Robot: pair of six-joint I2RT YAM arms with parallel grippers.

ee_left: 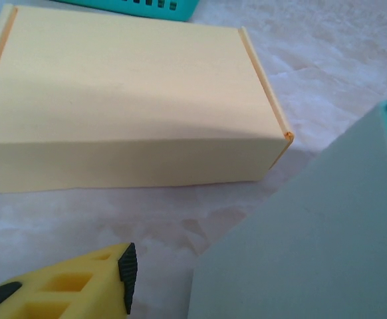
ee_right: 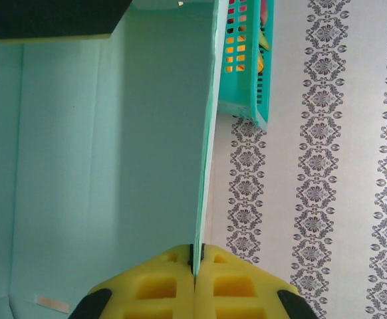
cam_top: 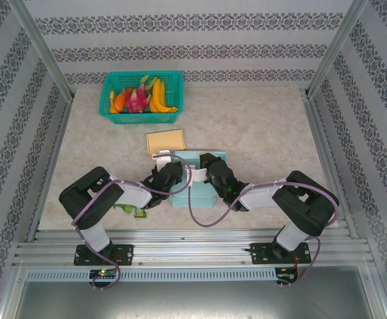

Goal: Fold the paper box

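The teal paper box [cam_top: 195, 189] lies partly folded at the table's middle, between my two grippers. My right gripper [ee_right: 195, 256] is shut on the thin edge of an upright teal wall [ee_right: 114, 166]; from above it sits at the box's right side [cam_top: 212, 166]. My left gripper [cam_top: 169, 174] is at the box's left side. In the left wrist view one yellow finger [ee_left: 124, 272] stands apart from a teal panel [ee_left: 313, 246], with bare table between them. Its other finger is hidden behind that panel.
A closed yellow box [ee_left: 127, 113] sits just beyond the teal one [cam_top: 165, 141]. A teal basket [cam_top: 141, 96] of fruit stands at the back left. A small green object [cam_top: 130, 210] lies under the left arm. Patterned walls enclose the table.
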